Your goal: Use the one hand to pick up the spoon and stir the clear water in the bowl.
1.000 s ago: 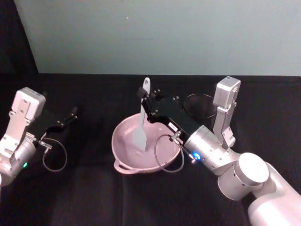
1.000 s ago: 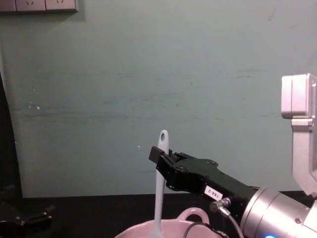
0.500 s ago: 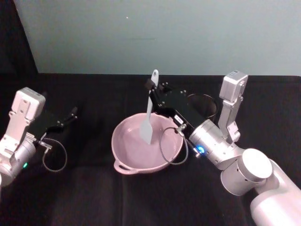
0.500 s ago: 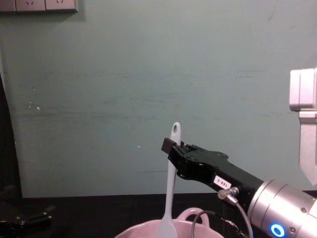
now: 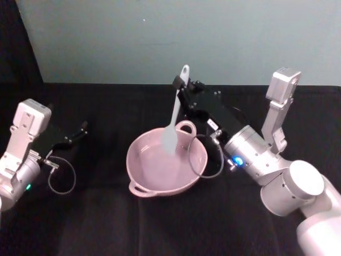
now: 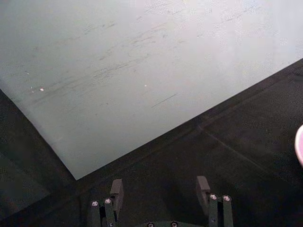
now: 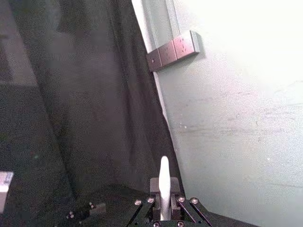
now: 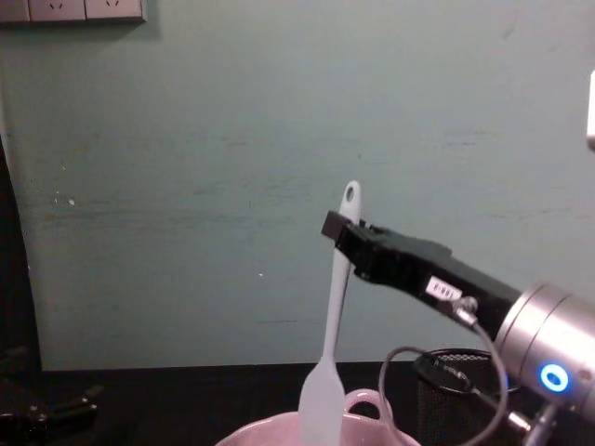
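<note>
Change over the last second: the right gripper point(image 5: 180, 85) has gone up and back toward the wall, taking the spoon point(image 5: 172, 120) with it. The blade was low in the bowl point(image 5: 129, 160). Now it hangs higher, over the far inner side near the loop handle. We can't see a waterline, so we can't tell if the tip is still wet.

Our read: this is either the top of a stir stroke or the start of a pull-out. If stirring is meant to go on, the blade needs to come back down.

Grip: the right jaws are clamped on the upper handle, just below its hole. The spoon hangs near-vertical in the chest view point(image 8: 335, 307), tilted slightly.

The left gripper point(image 6: 160, 189) is parked on the left of the table, fingers spread, nothing in them.

Materials:
- Spoon: slim white plastic, flat spatula blade, a little translucent at the blade. Probably flexes a bit.
- Bowl: pale pink, smooth, wide and shallow, rounded wall, small loop on the rim. Looks rigid and light, so a side push from the blade could slide it.
- Table point(image 5: 106, 224): matte black cloth.
- Black wire-mesh cup point(image 8: 456, 390): just behind the bowl on the right, under the arm, not involved.
</note>
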Action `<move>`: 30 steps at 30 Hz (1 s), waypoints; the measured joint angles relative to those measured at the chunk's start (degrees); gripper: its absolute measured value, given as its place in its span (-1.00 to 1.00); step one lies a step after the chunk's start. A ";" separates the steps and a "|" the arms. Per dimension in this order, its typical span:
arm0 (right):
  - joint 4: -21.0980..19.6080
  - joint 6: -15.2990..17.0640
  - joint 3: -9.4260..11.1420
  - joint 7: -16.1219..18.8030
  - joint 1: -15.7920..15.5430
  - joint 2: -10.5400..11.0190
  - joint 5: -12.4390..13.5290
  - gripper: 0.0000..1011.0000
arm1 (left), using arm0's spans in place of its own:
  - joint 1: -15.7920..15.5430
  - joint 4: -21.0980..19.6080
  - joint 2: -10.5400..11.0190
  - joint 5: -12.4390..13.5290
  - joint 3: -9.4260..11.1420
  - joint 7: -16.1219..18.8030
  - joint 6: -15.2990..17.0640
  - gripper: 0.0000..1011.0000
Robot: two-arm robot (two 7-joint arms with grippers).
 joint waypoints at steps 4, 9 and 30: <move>-2.12 1.67 0.38 -0.58 -0.26 0.76 1.08 -0.77 | 0.00 0.00 0.00 0.00 0.00 0.00 0.00 1.00; -4.90 4.86 0.87 -1.70 -0.43 1.90 2.79 -0.77 | 0.00 0.00 0.00 0.00 0.00 0.00 0.00 1.00; -11.21 14.65 6.60 -10.43 1.16 4.91 13.22 -0.77 | 0.00 0.00 0.00 0.00 0.00 0.00 0.00 1.00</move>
